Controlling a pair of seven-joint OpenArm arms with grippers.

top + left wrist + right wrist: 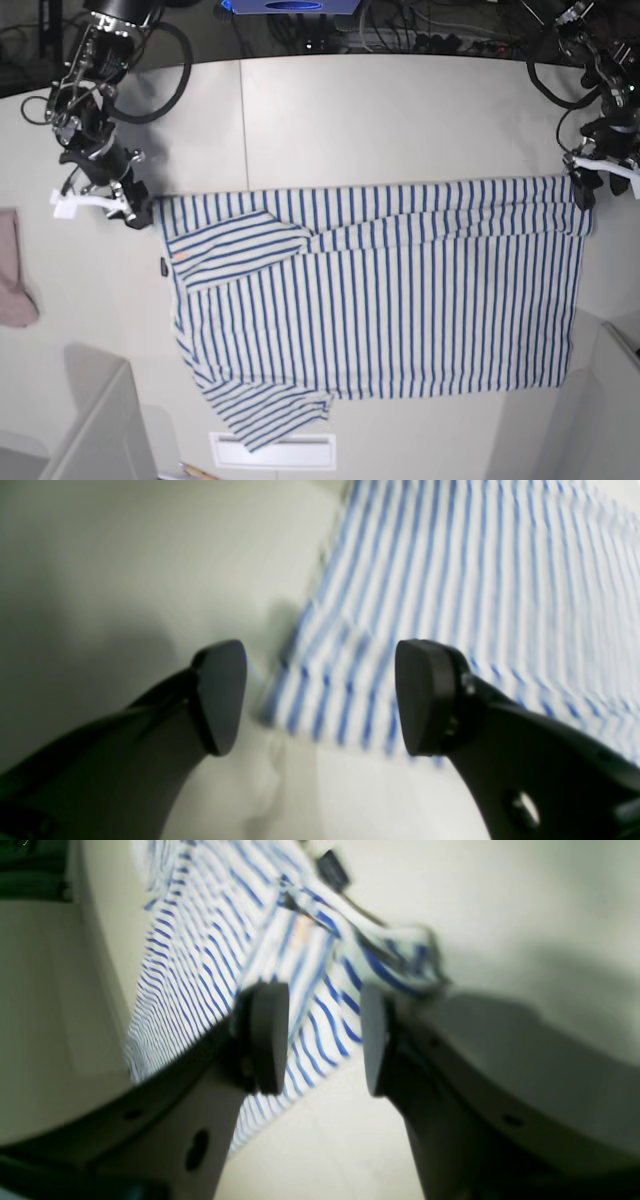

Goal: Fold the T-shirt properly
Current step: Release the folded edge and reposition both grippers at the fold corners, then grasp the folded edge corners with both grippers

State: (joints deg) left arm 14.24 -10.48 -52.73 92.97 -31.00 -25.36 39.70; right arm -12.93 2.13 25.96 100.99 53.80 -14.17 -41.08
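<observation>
**Striped shirt spread flat, both grippers parted at its far corners**

The T-shirt [380, 295] lies spread across the middle of the white table [400, 120], its far edge running nearly straight from one arm to the other. A sleeve is folded in over the body near the left of the base view, with a small orange mark on it and a dark tag at the hem beside it; the other sleeve sticks out toward the near table edge.

The right gripper [322, 1040] stands at the shirt's corner with its jaws apart, striped cloth visible in the gap but not pinched. The left gripper [320, 697] is spread wider above the opposite corner, holding nothing.

A pinkish cloth [12, 275] lies at the table's edge, well apart from the shirt. Beyond the far table edge, dark cables [420, 40] run along the floor.
</observation>
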